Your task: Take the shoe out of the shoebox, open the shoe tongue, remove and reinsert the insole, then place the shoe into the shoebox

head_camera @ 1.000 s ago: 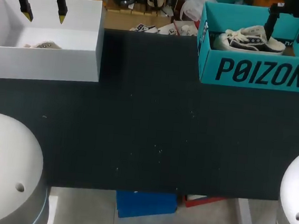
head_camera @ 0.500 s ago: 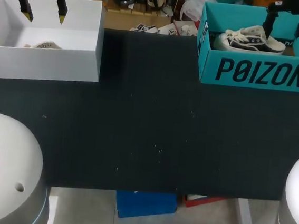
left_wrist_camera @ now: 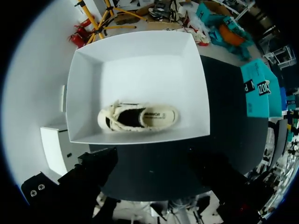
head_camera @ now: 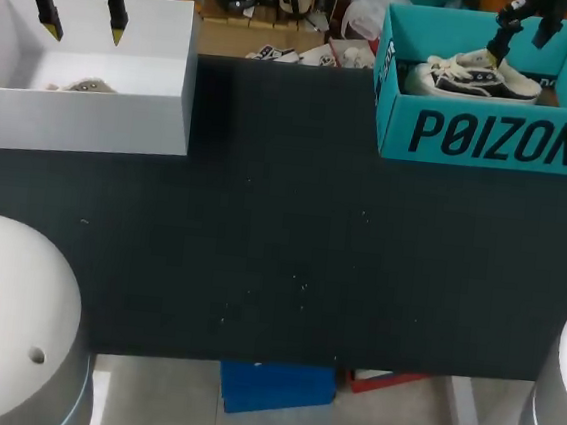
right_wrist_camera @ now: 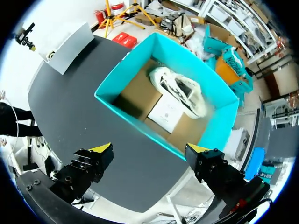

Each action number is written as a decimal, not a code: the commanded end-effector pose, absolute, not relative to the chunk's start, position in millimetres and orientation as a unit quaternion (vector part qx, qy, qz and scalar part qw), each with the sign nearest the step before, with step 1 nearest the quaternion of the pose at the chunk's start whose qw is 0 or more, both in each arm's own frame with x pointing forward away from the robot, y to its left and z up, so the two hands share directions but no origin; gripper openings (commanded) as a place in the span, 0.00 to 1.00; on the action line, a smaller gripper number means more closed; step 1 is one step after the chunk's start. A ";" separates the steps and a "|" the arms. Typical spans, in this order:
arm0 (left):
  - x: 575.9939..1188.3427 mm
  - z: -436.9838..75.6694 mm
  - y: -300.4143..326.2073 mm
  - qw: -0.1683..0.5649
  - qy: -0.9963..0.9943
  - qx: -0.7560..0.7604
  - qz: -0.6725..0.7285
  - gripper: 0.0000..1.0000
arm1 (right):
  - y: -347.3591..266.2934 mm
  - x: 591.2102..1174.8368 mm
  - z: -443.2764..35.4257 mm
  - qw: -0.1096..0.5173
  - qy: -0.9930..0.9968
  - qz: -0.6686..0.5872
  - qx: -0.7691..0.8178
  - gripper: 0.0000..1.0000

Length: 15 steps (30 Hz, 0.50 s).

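The right pincer (head_camera: 518, 39) is hanging wide open above the back of the teal shoebox (head_camera: 491, 140), and the shoe (head_camera: 474, 78) is lying inside it. If it is descending off-centre, a finger is maybe catching the wall and shoving the box.

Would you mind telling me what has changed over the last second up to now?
The right gripper shifted leftward in the head view above the teal shoebox and turned, open fingers appearing closer together; it grasped nothing. The left gripper over the white box, the dark shoe and the pale shoe stayed put.
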State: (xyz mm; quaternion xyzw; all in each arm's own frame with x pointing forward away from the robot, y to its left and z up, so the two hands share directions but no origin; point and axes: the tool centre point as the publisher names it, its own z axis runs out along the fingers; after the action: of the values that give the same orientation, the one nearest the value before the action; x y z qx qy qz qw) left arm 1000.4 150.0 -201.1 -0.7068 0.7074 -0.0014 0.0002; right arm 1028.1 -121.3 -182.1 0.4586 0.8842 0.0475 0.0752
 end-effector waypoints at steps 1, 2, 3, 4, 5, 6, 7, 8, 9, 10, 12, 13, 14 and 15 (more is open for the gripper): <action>1000.1 -200.5 150.1 0.000 0.707 -0.707 -0.001 1.00 | -125.3 1021.5 -183.9 0.103 0.937 0.079 0.324 1.00; 1000.1 -200.5 150.1 0.000 0.707 -0.707 -0.001 1.00 | -125.3 1021.5 -183.9 0.103 0.937 0.079 0.324 1.00; 1000.1 -200.5 150.1 0.000 0.707 -0.707 -0.001 1.00 | -125.3 1021.5 -183.9 0.103 0.937 0.079 0.324 1.00; 1000.1 -200.5 150.1 0.000 0.707 -0.707 -0.001 1.00 | -125.3 1021.5 -183.9 0.103 0.937 0.079 0.324 1.00; 1000.1 -200.5 150.1 0.000 0.707 -0.707 -0.001 1.00 | -125.3 1021.5 -183.9 0.103 0.937 0.079 0.324 1.00; 1000.1 -200.5 150.1 0.000 0.707 -0.707 -0.001 1.00 | -125.9 1025.5 -186.4 0.104 0.942 0.072 0.311 1.00; 1000.1 -200.5 150.1 0.000 0.707 -0.707 -0.001 1.00 | -126.1 1030.3 -188.6 0.106 0.946 0.069 0.298 1.00; 1000.1 -200.5 150.1 0.000 0.707 -0.707 -0.001 1.00 | -126.2 1035.2 -190.4 0.108 0.950 0.064 0.285 1.00; 1000.1 -200.5 150.1 0.000 0.707 -0.707 -0.001 1.00 | -125.5 1040.1 -191.3 0.107 0.954 0.060 0.272 1.00; 1000.1 -200.5 150.1 0.000 0.707 -0.707 -0.001 1.00 | -124.8 1045.5 -192.5 0.106 0.958 0.055 0.262 1.00; 1000.1 -200.5 150.1 0.000 0.707 -0.707 -0.001 1.00 | -125.1 1055.0 -196.4 0.102 0.965 0.044 0.238 1.00; 1000.1 -200.5 150.1 0.000 0.707 -0.707 -0.001 1.00 | -124.8 1059.7 -198.0 0.101 0.967 0.039 0.230 1.00; 1000.1 -200.5 150.1 0.000 0.707 -0.707 -0.001 1.00 | -124.0 1064.2 -199.3 0.098 0.970 0.036 0.221 1.00; 1000.1 -200.5 150.1 0.000 0.707 -0.707 -0.001 1.00 | -122.9 1069.4 -200.7 0.097 0.972 0.029 0.211 1.00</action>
State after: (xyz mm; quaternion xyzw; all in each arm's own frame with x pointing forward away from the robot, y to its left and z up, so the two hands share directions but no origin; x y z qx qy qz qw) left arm 1000.4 150.0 -201.0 -0.7067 0.7075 -0.0014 0.0002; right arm 1044.6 -129.7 -197.1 0.2212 0.9670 0.0468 0.1173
